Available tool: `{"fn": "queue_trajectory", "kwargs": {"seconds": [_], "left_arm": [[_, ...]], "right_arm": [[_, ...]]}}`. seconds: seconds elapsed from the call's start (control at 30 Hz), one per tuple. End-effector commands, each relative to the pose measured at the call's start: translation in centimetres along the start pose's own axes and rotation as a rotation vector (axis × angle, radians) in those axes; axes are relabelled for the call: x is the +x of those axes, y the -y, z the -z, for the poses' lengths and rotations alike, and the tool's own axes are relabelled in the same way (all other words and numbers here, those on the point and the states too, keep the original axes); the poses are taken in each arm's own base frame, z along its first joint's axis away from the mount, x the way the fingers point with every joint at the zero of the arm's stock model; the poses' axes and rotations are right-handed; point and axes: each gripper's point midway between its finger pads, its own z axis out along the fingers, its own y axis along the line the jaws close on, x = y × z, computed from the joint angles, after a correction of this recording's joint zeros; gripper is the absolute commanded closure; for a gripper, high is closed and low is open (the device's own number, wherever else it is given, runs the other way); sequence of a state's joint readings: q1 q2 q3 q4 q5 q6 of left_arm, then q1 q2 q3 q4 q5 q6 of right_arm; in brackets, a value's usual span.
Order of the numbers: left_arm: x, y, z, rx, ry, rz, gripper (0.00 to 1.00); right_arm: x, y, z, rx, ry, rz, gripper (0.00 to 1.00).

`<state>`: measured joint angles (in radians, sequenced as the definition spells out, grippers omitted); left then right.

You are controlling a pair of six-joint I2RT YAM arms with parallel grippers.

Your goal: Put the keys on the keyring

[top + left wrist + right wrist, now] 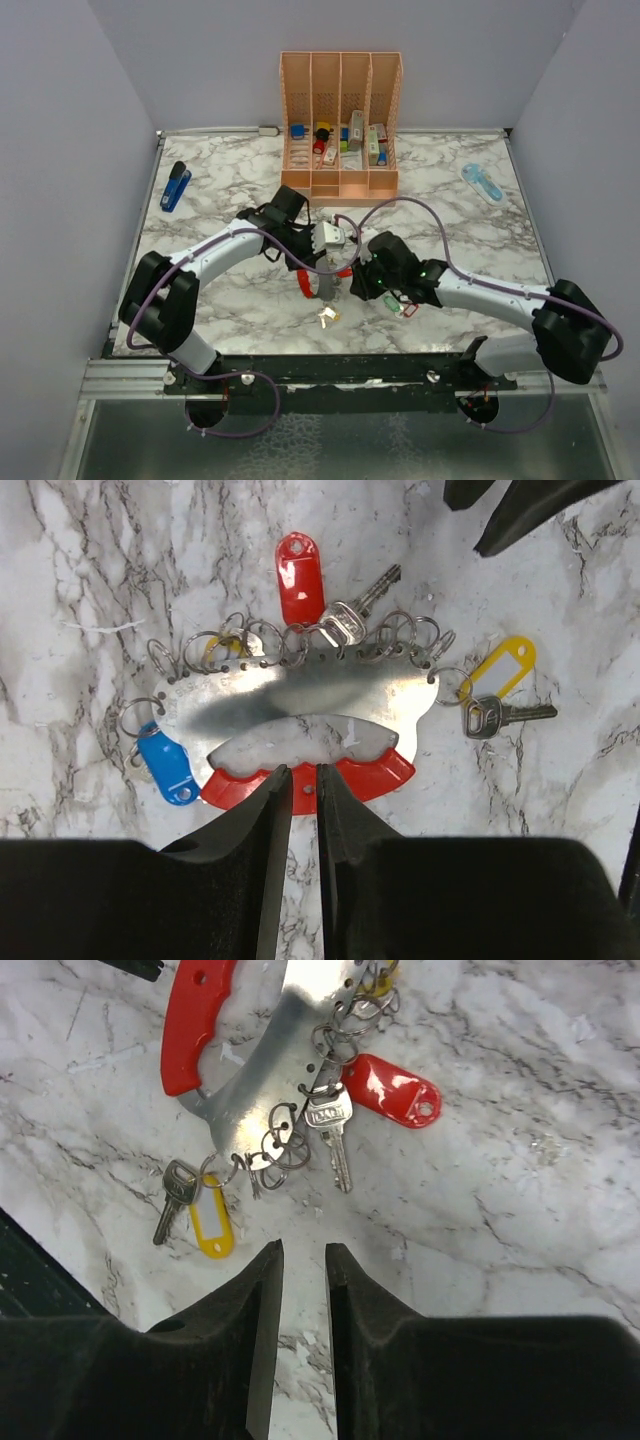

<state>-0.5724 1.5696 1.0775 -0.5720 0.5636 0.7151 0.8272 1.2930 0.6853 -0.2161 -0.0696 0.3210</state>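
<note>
The keyring [320,705] is a grey metal plate with a red handle, lying on the marble table. It also shows in the top view [304,284] and the right wrist view [255,1080]. My left gripper [303,780] is slightly open and empty, above the red handle. Small rings line the plate's edge. On them hang a blue tag [167,765], a red tag [299,575] with a silver key [345,620], and a yellow-tagged key [495,715]. My right gripper [303,1252] is slightly open and empty, just short of the yellow tag [210,1225] and a silver key [332,1130].
A peach organizer [340,70] with small items stands at the back centre. A blue stapler [175,186] lies at back left and a light blue object [482,182] at back right. A green tag and a small red loop [400,306] lie under the right arm.
</note>
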Motion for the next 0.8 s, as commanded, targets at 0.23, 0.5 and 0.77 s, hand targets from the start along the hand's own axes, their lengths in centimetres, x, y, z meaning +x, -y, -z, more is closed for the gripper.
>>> {"fn": "queue_trajectory", "kwargs": {"seconds": [0.23,0.5,0.77], "left_arm": [[0.0,0.6,-0.4,-0.003,0.051,0.002,0.80],[0.4,0.4,-0.3,-0.012,0.054,0.010,0.81],[0.8,0.0,0.0,-0.021,0.057,0.025,0.80]], "right_arm": [[0.7,-5.0,-4.0,-0.082,0.009,-0.017,0.74],[1.0,-5.0,-5.3,-0.062,0.002,-0.016,0.73],[0.6,-4.8,-5.7,-0.050,0.031,-0.027,0.69]]}}
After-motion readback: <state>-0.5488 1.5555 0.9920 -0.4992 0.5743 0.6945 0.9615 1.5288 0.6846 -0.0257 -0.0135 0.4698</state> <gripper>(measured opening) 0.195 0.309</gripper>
